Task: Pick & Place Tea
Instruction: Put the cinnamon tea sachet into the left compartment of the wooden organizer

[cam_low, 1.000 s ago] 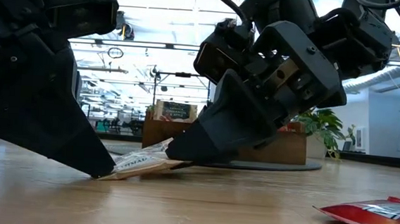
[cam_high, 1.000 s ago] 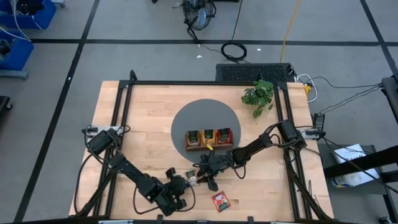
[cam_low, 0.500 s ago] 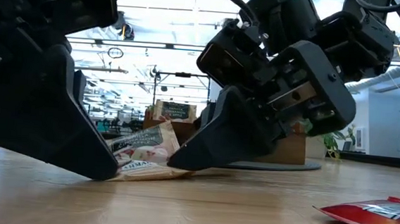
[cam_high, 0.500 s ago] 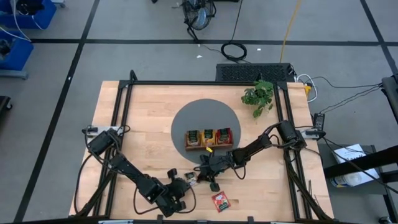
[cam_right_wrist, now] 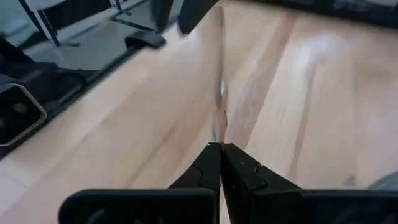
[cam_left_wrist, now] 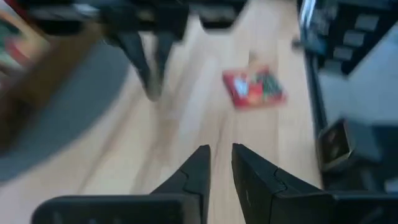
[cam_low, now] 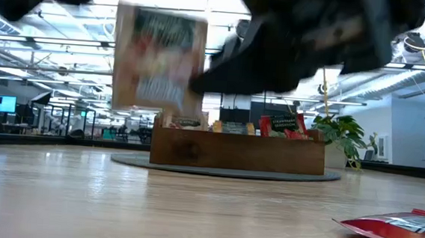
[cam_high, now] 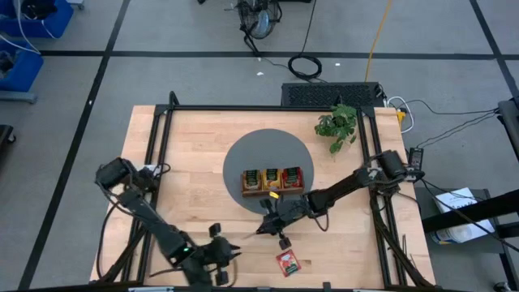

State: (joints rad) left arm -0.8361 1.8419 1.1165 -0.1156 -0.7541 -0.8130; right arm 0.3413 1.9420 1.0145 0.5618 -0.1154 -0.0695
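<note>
— Where are we in this?

— Carrying, I'd say. On the desk (cam_high: 186,154) the wooden tray (cam_high: 273,181) sits on the grey round mat (cam_high: 243,154), already holding a row of sachets. The right arm's end effector (cam_high: 264,228) is pinched tight on one tea sachet (cam_low: 159,59), which hangs upright in the air, clear of the wood, just in front of the tray.

— And the left arm?

— Its end effector (cam_high: 225,250) is near the front edge, fingers a narrow gap apart, holding nothing.

— What next?

— My guess: bring the held sachet to the left end effector, close its fingers on it, then let go with the right. Another red sachet (cam_high: 287,261) lies flat near the front edge, not yet picked up.
</note>
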